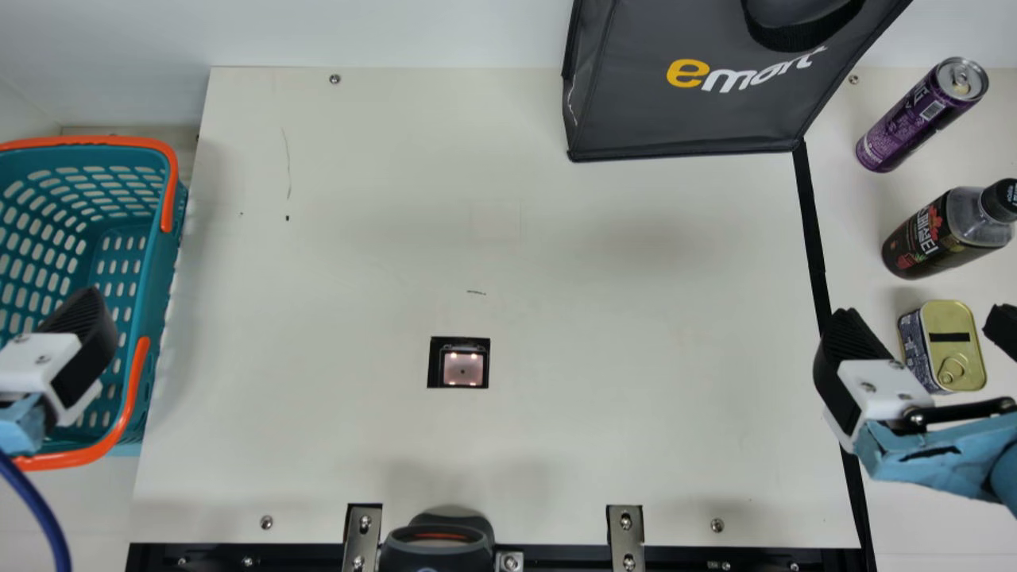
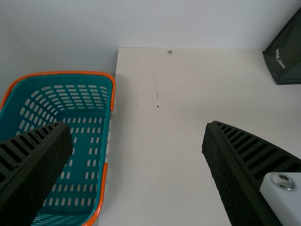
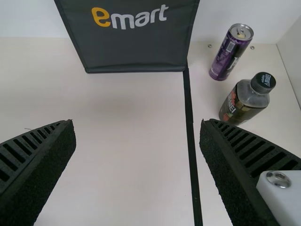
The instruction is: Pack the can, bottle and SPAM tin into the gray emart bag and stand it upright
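1. Near edge of the cream table [image 1: 357, 238]: black device [image 1: 437, 548] between two metal brackets; past it, a small lit window [image 1: 462, 368] set in a black square.
2. Left gripper [image 1: 75, 334] – above the teal basket [image 1: 151, 278] (orange handles) at the table's left side; fingers spread apart, per its wrist view.
3. Right gripper [image 1: 924, 318] – at the right side; fingers spread wide, the tin seen through the gap in the main view.
4. SPAM tin [image 1: 961, 338]: lid up, right of the black strip [image 1: 812, 230].
5. Bottle [image 1: 937, 234]: upright, dark cap, just beyond the tin.
6. Can [image 1: 914, 123]: purple, upright, beyond the bottle.
7. Gray bag [image 1: 683, 119]: upright at the far edge, left of the can.
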Robot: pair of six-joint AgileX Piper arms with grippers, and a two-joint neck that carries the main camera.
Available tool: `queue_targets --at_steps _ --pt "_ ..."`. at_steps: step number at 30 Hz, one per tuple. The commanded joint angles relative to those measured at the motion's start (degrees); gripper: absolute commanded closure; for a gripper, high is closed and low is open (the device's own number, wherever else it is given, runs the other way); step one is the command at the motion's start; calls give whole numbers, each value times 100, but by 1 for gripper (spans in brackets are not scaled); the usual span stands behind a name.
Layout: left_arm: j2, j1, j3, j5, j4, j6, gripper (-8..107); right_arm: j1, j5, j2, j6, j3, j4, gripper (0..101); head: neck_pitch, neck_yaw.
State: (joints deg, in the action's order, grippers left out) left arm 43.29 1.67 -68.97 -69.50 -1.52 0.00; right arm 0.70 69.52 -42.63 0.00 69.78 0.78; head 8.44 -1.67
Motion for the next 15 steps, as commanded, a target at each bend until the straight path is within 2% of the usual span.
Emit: queue_targets --at_steps 1,2,12,15 --pt "0 0 0 0 0 0 9 0 0 0 0 0 0 6 -187 -126" --pt "0 0 0 0 0 0 9 0 0 0 0 0 0 6 -433 -373" --pt "0 0 0 0 0 0 9 0 0 0 0 0 0 6 -1769 -1708" --pt "0 0 0 0 0 0 9 0 0 0 0 0 0 6 -1844 -1833"
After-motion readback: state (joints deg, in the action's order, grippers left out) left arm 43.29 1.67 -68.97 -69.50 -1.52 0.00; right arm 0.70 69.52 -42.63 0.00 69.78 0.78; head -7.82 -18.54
